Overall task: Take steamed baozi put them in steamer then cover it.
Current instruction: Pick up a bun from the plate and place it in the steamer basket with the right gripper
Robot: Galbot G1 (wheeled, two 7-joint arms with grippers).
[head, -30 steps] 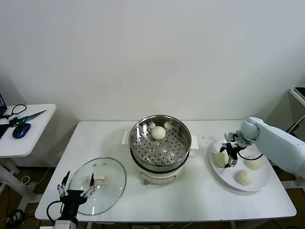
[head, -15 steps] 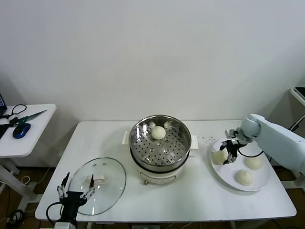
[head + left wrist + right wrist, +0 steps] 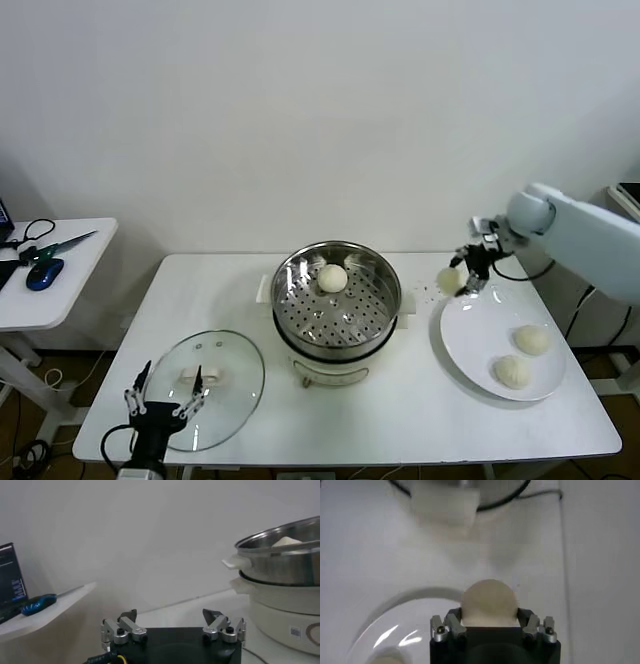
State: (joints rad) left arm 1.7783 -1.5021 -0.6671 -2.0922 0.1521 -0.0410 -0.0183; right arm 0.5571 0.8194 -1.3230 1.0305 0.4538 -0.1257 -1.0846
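Observation:
My right gripper (image 3: 462, 277) is shut on a cream-white baozi (image 3: 449, 280) and holds it in the air above the left edge of the white plate (image 3: 470, 338), to the right of the steamer (image 3: 337, 300). In the right wrist view that baozi (image 3: 489, 603) sits squeezed between the fingers (image 3: 454, 622). One baozi (image 3: 332, 278) lies in the steel steamer basket. Two more baozi (image 3: 532, 340) (image 3: 512, 372) rest on the plate. The glass cover (image 3: 205, 389) lies flat at the table's front left, with my left gripper (image 3: 164, 395) open just in front of it.
A side table (image 3: 40, 290) at the far left carries scissors and a blue mouse. The steamer's white base handle (image 3: 234, 562) shows in the left wrist view. Small dark specks dot the tabletop between steamer and plate.
My right gripper closed on the leftmost baozi on the plate, lifted it off and carried it up and leftward toward the steamer. The left arm barely moved.

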